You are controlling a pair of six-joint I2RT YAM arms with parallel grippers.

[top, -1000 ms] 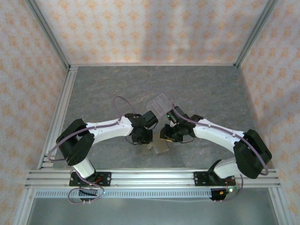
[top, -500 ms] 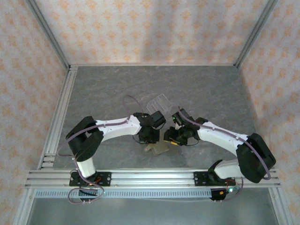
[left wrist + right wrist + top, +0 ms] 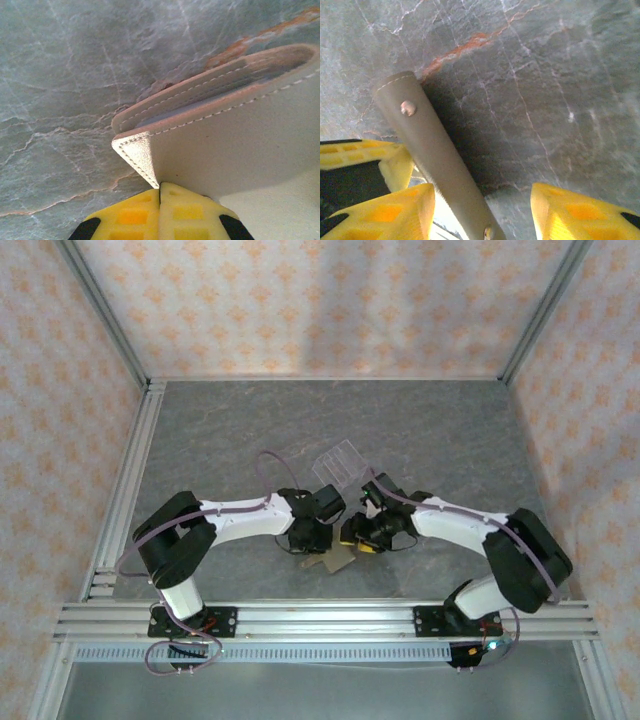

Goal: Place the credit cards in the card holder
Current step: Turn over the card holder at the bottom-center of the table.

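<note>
Tan, one card holder (image 3: 240, 150) pinched between two left fingers (image 3: 127, 217).

The card holder (image 3: 338, 560) sits near the front middle of the surface (image 3: 450, 430), between the two arms. The left fingers (image 3: 135, 217) pinch its corner from the left. The right fingers (image 3: 570, 210) straddle its raised edge from the right, one on each side. A slotted stand (image 3: 338, 462) sits just behind both wrists.
</note>
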